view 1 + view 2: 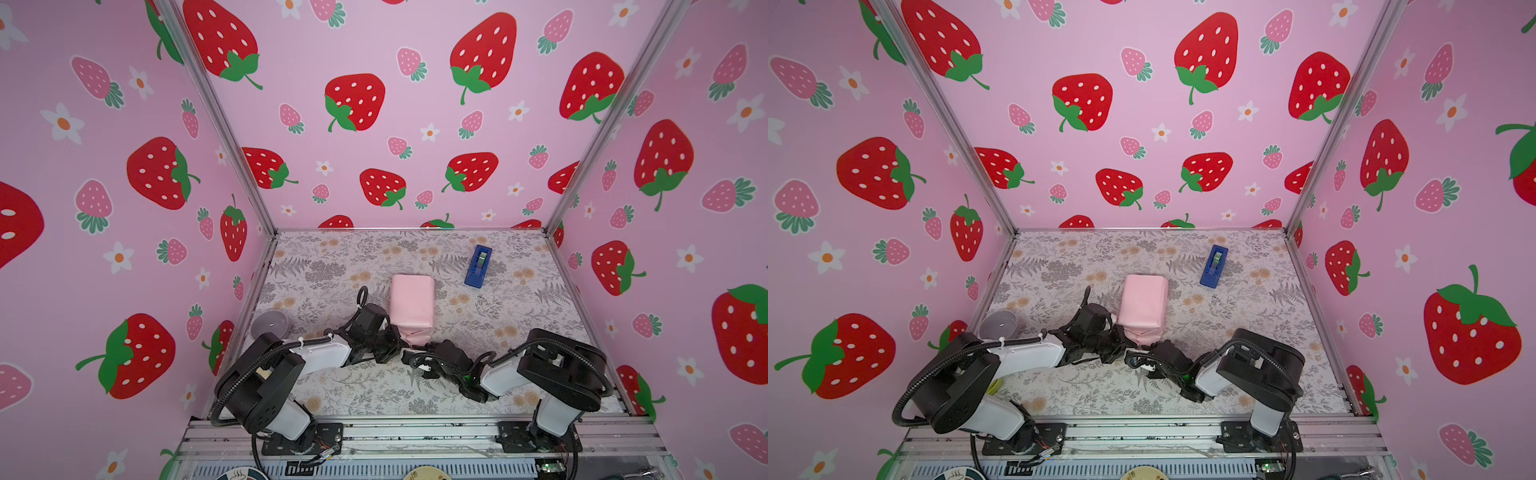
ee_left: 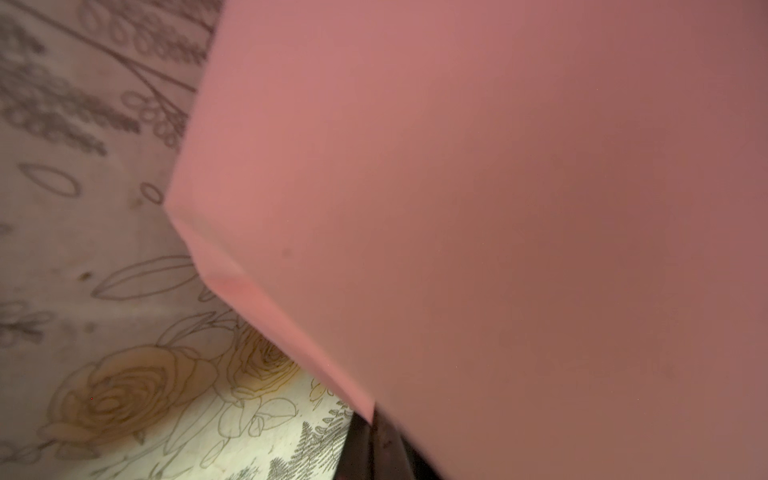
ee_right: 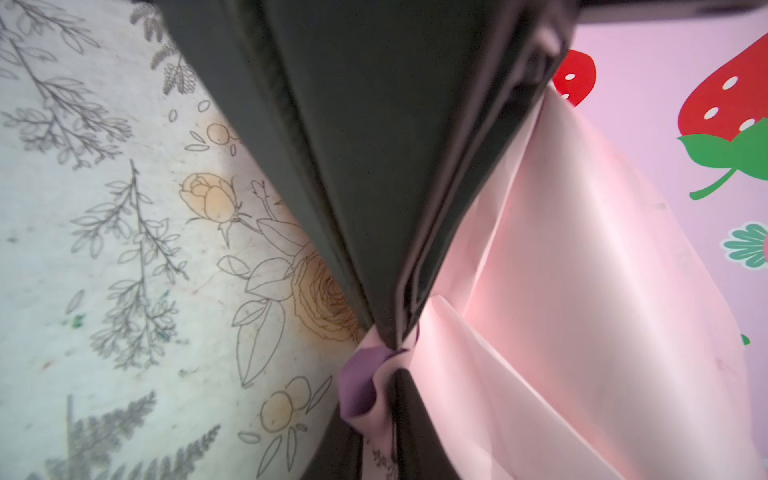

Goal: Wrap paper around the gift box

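Note:
The paper lies mid-table, pale pink side out, as a wrapped oblong; the gift box is hidden inside it. At its near end the paper is folded into a narrowing flap. My left gripper is at that end's left corner; in the left wrist view its fingers are pressed together on a paper edge. My right gripper is just in front of the flap, closing on its tip, where a lilac curl shows.
A blue tape dispenser stands at the back right of the floral table. A grey cup lies at the left edge. Strawberry-print walls enclose three sides.

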Robot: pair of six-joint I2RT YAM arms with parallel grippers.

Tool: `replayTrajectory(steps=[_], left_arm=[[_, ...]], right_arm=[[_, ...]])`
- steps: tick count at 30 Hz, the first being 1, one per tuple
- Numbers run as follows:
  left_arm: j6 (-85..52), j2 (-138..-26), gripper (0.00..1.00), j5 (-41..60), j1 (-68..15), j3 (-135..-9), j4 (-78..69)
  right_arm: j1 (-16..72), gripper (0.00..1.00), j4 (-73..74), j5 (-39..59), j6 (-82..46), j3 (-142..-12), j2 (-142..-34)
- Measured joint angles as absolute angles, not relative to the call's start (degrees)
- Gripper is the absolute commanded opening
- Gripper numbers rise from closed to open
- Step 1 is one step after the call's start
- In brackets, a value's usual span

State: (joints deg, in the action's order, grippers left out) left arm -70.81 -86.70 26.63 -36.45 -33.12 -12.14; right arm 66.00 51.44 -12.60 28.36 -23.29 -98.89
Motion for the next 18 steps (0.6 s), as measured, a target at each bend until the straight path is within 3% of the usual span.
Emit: replayTrajectory(steps=[6,8,11,18], left_arm=[[-70.85,-86.43,0.04,26.7,-36.67,-32.95,-12.21],[-70.83,-85.27,0.14,26.57,-36.77,-32.6,-11.77],[-69.69,-81.19,0.21,25.32,-36.82,-32.62,-8.03],[-61.21,-70.22,0.21,19.62,-36.8,-42.0,9.5]], right_arm=[[66.13,0.0,51.05,-13.74,28.62,-22.96,-96.82],[66.35,0.0,50.41,-13.72,28.71,-22.72,-96.03],[67.0,0.0,48.84,-13.45,28.62,-22.11,-94.11],[71.02,0.0,43.42,-12.64,28.16,-20.12,-89.19]])
